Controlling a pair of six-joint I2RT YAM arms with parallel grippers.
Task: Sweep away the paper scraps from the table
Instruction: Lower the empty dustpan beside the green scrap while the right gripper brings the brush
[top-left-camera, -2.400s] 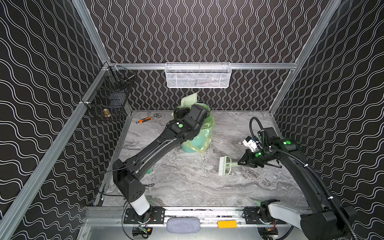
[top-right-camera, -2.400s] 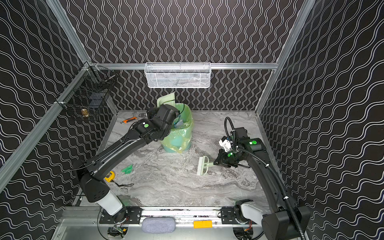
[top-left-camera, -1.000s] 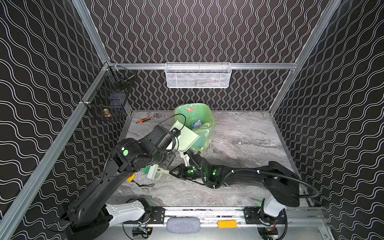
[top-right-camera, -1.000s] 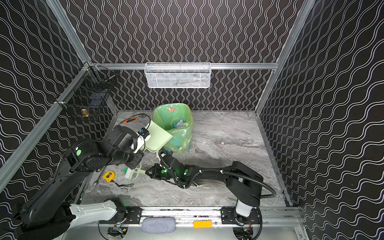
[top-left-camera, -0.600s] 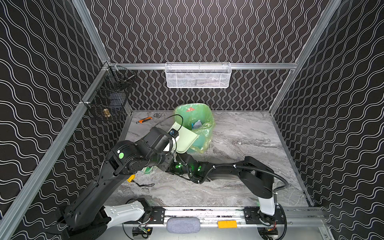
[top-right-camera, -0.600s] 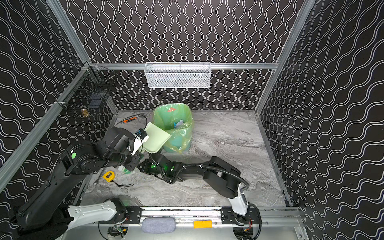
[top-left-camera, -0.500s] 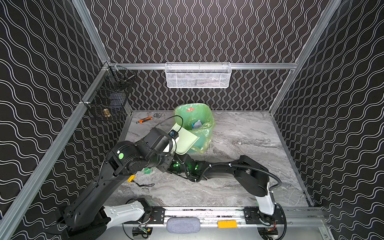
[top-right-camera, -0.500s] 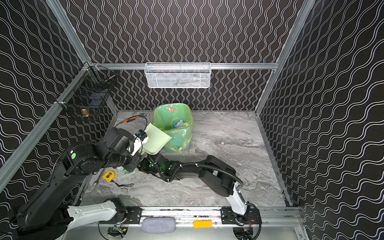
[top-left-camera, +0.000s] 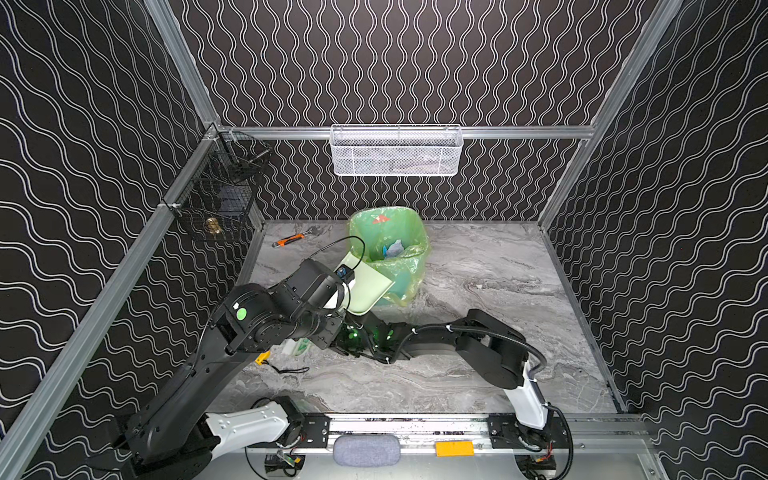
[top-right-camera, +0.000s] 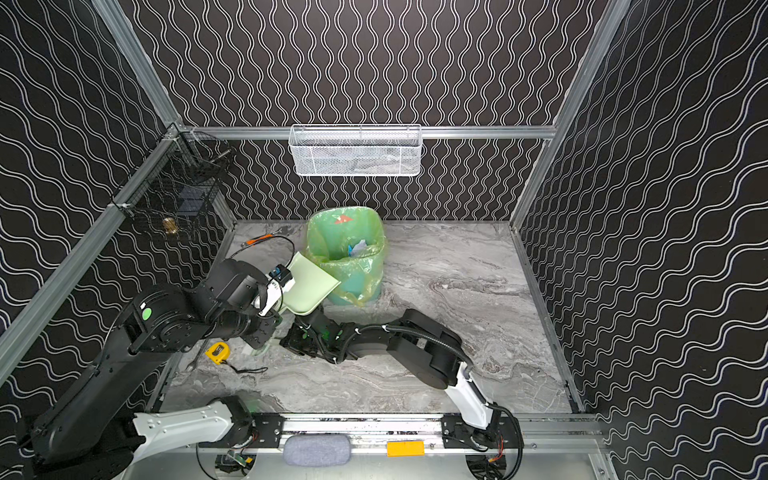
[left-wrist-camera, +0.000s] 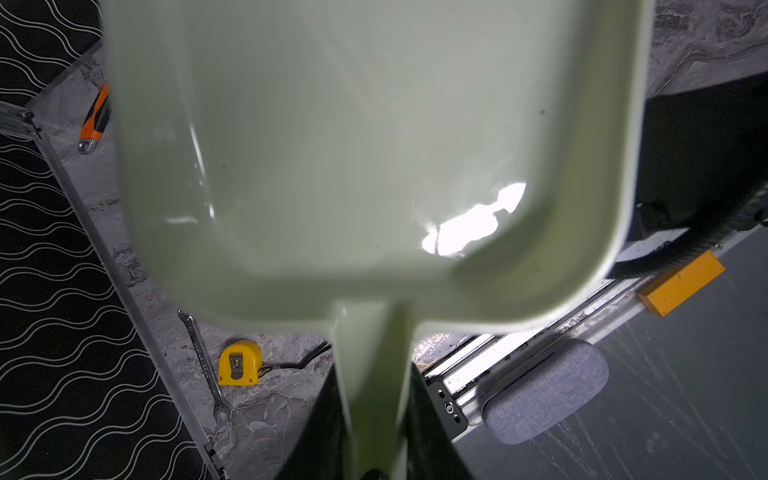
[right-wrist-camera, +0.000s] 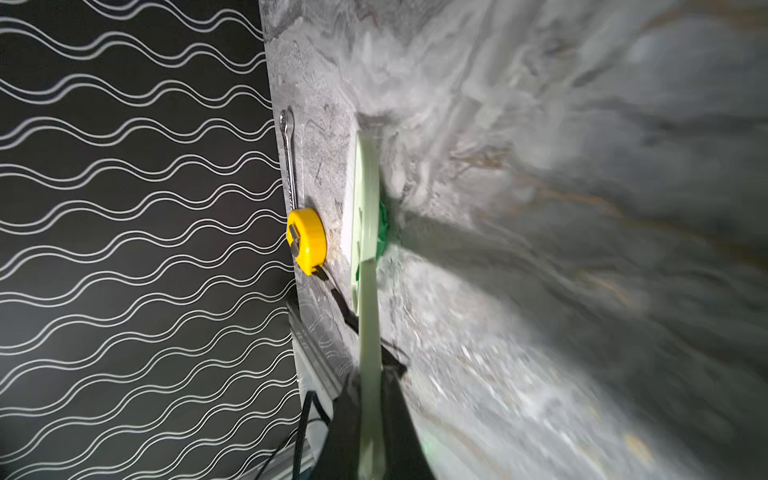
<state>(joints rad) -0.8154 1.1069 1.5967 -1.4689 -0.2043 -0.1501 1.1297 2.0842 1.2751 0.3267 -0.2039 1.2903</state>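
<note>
Hard against the left wall lay a silver spanner (right-wrist-camera: 289, 158) and, just beside it, the yellow tape measure (top-right-camera: 217, 352). Next to these the brush (right-wrist-camera: 365, 199) rested low on the table (top-left-camera: 478, 257), its pale green handle and head in one line. That long axis ran from the right arm's wrist out toward the left wall.

One green paper scrap (right-wrist-camera: 383, 230) sat touching the head on the side turned away from the tape measure, toward the table's middle. No other loose scrap could be made out, though the arms hid part of the surface.

Above and a little behind this spot, the left claw (left-wrist-camera: 374, 415) was closed round the handle of the dustpan (top-left-camera: 368, 291). The pan looked empty and was held up off the table, tilted, with its mouth toward the bin (top-left-camera: 411, 266).

The right claw (right-wrist-camera: 370, 399), reaching across from the right, was clamped on the brush handle. That put the scrap straight ahead of it, out at the far end of the tool. The right arm was therefore the nearer one, already in contact through the brush.

The coming move seemed to depend on the pan coming down on the scrap's open side. Further right, a blue scrap (top-left-camera: 394, 248) already lay inside the bin's green liner.
</note>
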